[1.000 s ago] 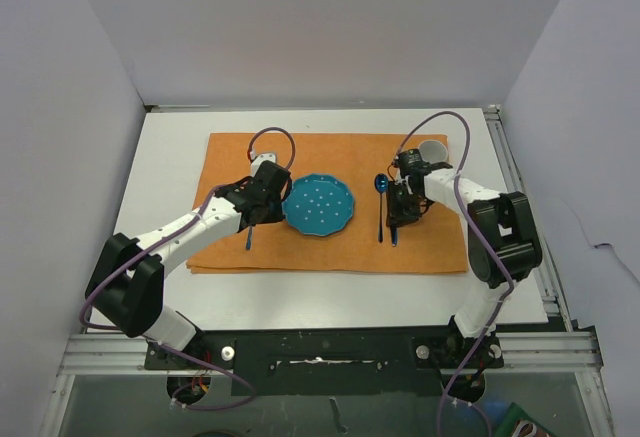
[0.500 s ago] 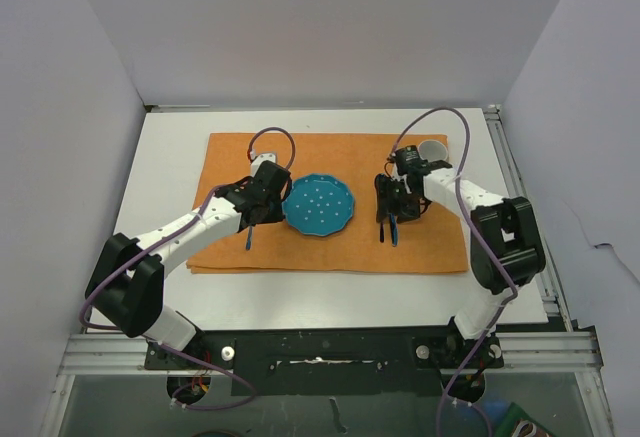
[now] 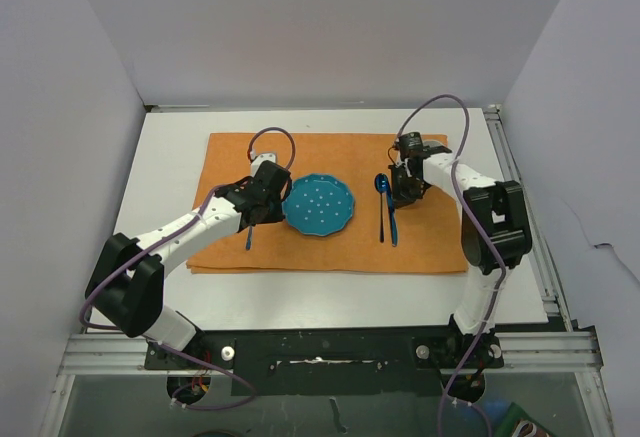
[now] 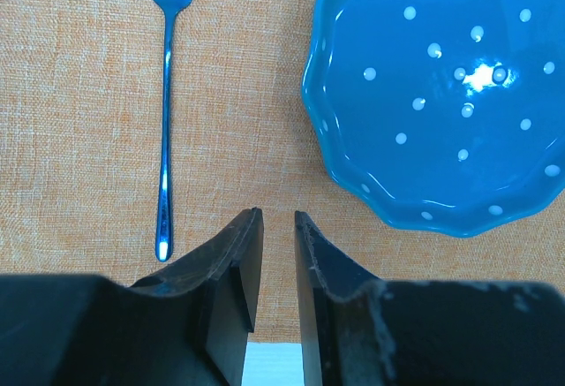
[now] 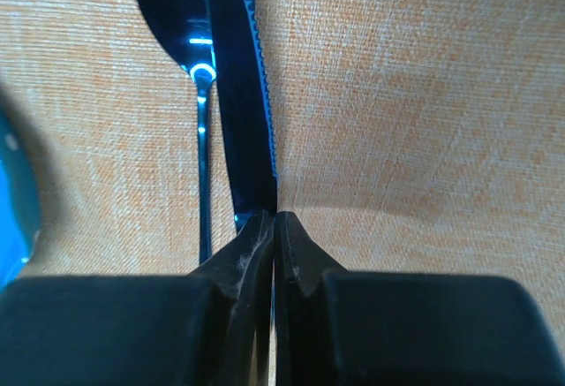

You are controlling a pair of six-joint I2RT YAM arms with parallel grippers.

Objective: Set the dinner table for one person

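Looking down from the top camera, the dinner table (image 3: 175,157) fills the middle of the cell between the white walls, with the orange cloth (image 3: 330,252) spread flat across its centre. The blue dotted plate (image 3: 318,205) sits on the cloth between my two arms. On the left wrist feed the fork (image 4: 165,112) lies straight on the cloth just left of the plate, apart from it. The left gripper (image 4: 277,218) hangs over bare cloth between fork handle and plate rim, its jaws parted a little and nothing between them. Over to the right wrist feed: the right gripper (image 5: 274,223) is clenched, jaws pressed flat together. The knife (image 5: 243,94) lies on the cloth running away from the fingertips, serrated edge to the right; I cannot tell whether the tips touch the blade. The spoon (image 5: 172,6) lies alongside the knife on its plate side, its bowl close against the blade. From above, a white cup (image 3: 432,148) stands near the cloth's far right corner, partly behind the right arm.
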